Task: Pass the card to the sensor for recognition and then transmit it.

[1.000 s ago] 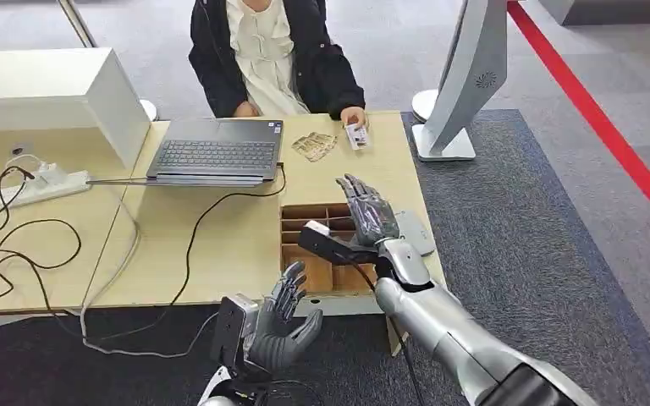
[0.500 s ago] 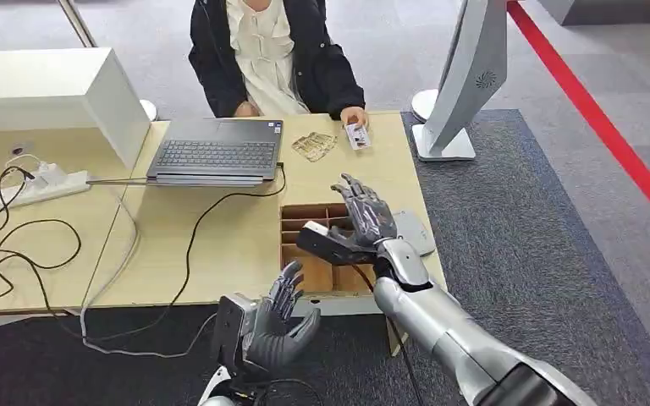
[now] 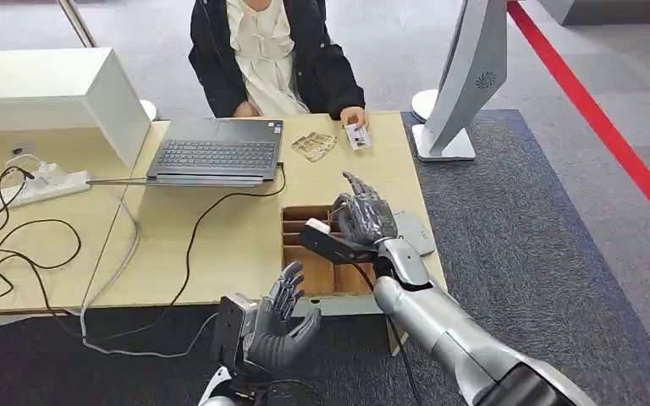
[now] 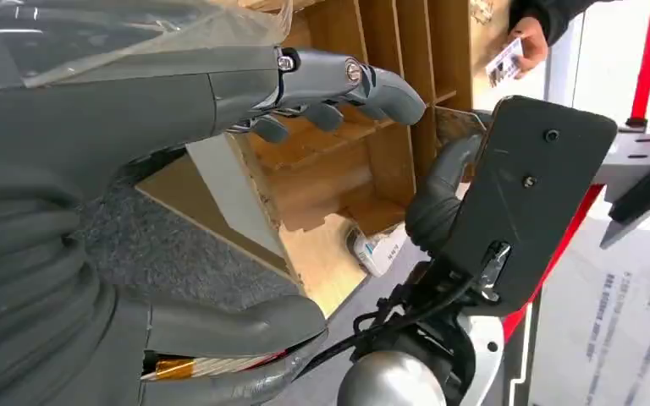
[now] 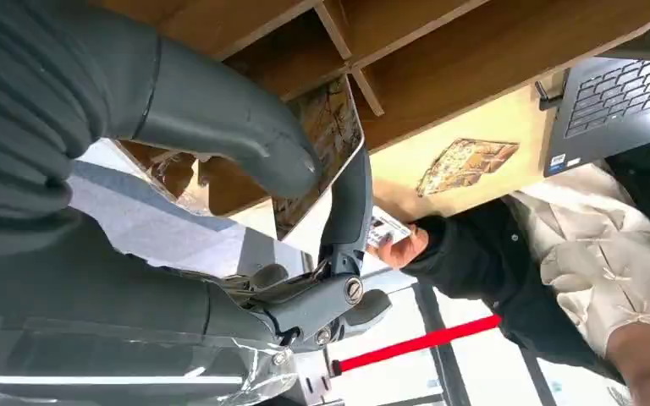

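At the centre of the head view the right hand (image 3: 362,216) hangs over a wooden divided box (image 3: 303,271) set into the pale wood-grain counter (image 3: 220,245). In the right wrist view its thick grey thumb and a dark finger pinch a flat, patterned card (image 5: 326,144) with rounded corners, so this hand has hold of the card above the box's compartments. Just right of the hand lies a flat grey sensor pad (image 3: 413,232) with rounded corners.

At lower centre of the head view the left hand (image 3: 281,320) is raised in front of the counter's near edge, its dark fingers spread apart and holding nothing.

At the top of the frame a person in a dark jacket (image 3: 322,68) sits behind the counter, one hand (image 3: 354,117) holding a small white card (image 3: 356,135). Beside it lies a fanned stack of brownish patterned cards (image 3: 314,145). An open grey laptop (image 3: 216,152) sits left of them, its black cable (image 3: 188,254) curving across the counter. A white power strip (image 3: 38,184) lies at far left, and a white stand (image 3: 457,85) rises at upper right on the grey carpet (image 3: 516,254).
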{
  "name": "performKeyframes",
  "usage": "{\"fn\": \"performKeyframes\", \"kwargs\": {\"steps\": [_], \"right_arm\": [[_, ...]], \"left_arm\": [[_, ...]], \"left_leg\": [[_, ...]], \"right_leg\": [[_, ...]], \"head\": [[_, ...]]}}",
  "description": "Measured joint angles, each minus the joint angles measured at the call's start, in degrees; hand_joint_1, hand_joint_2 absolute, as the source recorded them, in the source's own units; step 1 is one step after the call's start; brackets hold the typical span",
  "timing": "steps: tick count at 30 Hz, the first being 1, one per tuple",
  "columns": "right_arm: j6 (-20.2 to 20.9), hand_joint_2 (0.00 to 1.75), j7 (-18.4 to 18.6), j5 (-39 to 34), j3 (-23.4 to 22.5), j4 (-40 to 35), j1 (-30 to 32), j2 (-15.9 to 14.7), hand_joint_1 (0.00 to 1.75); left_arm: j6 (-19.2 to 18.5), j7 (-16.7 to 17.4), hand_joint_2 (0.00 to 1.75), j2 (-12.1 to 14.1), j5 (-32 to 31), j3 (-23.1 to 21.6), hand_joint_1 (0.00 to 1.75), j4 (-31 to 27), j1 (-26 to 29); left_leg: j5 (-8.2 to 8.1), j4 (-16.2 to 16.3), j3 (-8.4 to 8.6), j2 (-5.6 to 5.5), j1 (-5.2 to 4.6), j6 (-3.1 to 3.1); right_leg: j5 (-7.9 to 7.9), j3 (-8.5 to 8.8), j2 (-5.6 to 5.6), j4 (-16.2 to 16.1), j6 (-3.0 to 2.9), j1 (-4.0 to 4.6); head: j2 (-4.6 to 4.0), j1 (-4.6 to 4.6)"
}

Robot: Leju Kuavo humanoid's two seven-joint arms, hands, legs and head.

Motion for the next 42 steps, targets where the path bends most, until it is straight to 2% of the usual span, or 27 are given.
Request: {"fn": "performKeyframes", "kwargs": {"steps": [7,12,23,35,42], "right_arm": [[-0.1,1.75,-1.3,-0.9,0.0,0.1,0.0,0.1,1.75],[-0.9,1.75,-1.3,-1.4,0.0,0.2,0.0,0.1,1.75],[-8.2,1.75,-1.0,-2.2,-0.8,-0.5,-1.5,-0.4,1.75],[-5.3,1.75,3.2,-1.0,-2.6,-4.7,-6.0,-3.2,1.75],[-2.3,1.75,3.0,-1.4,-2.9,-4.2,-9.3,-4.0,1.75]], "left_arm": [[1.9,0.1,1.75,0.1,0.5,-0.4,0.0,0.0,-0.2],[1.6,0.1,1.75,0.2,0.7,-0.7,0.0,0.0,-0.3],[-0.1,0.1,1.75,0.2,0.1,-0.9,0.0,0.0,-0.4],[-0.6,0.3,1.75,0.2,-1.0,-0.8,0.0,0.0,-0.4],[-1.1,0.1,1.75,0.1,-0.8,-0.8,0.0,0.0,-0.4]], "left_leg": [[0.0,0.0,0.0,0.0,0.0,0.0],[0.0,0.0,0.0,0.0,0.0,0.0],[0.0,0.0,0.02,0.01,0.0,0.0],[0.02,0.0,0.01,0.01,0.0,0.02],[0.02,0.0,-0.01,0.01,0.0,0.02]], "right_leg": [[0.0,0.0,0.0,0.0,0.0,0.0],[0.0,0.0,0.0,0.0,0.0,0.0],[0.01,0.0,0.0,0.0,0.01,-0.01],[0.04,0.0,0.0,0.0,0.03,-0.01],[0.05,-0.01,0.0,0.0,0.03,-0.01]], "head": [[0.0,0.0],[0.0,0.0],[0.0,0.0],[0.0,-0.02],[0.0,-0.02]]}}
